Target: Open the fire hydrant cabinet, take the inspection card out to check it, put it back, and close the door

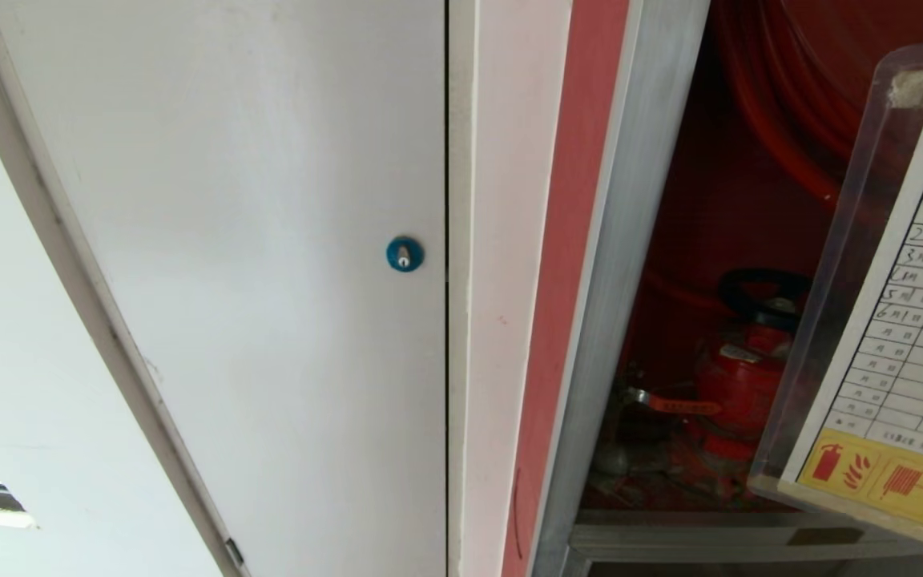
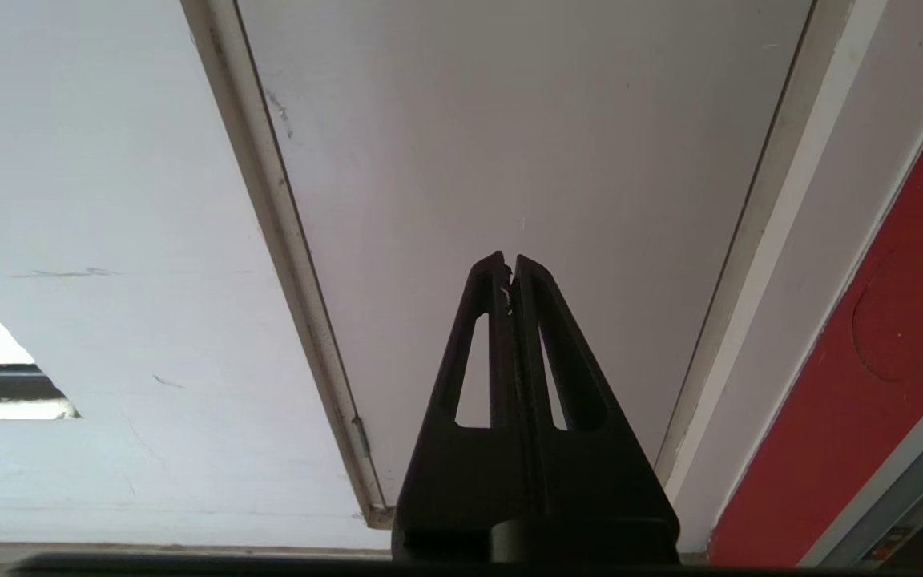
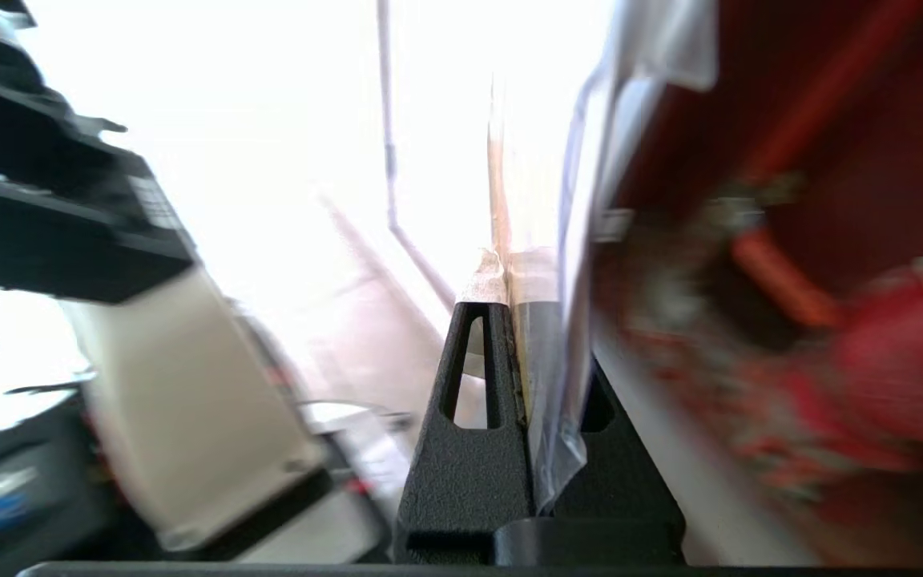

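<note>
White wall fills the left of the head view, with a plain white panel door set in it, carrying a small blue round lock near its right edge. Right of that door runs a white strip, then a red band, then the silver frame of the fire hydrant cabinet. The cabinet stands open: its dark red inside shows a red valve with a black handwheel low down and a red hose coiled above it.

The inspection card is out of the cabinet, held up at the right edge of the head view in front of the opening. It is a white sheet with a printed grid, handwritten entries in the upper rows and a yellow strip of fire symbols along its lower end, all inside a clear plastic sleeve. It hangs tilted.

The right hand is pinched tight on the card, seen edge-on between its two black fingers in the right wrist view, with the cabinet's red inside beside it.

The left hand hangs idle before the white panel door, fingers pressed together and holding nothing.
</note>
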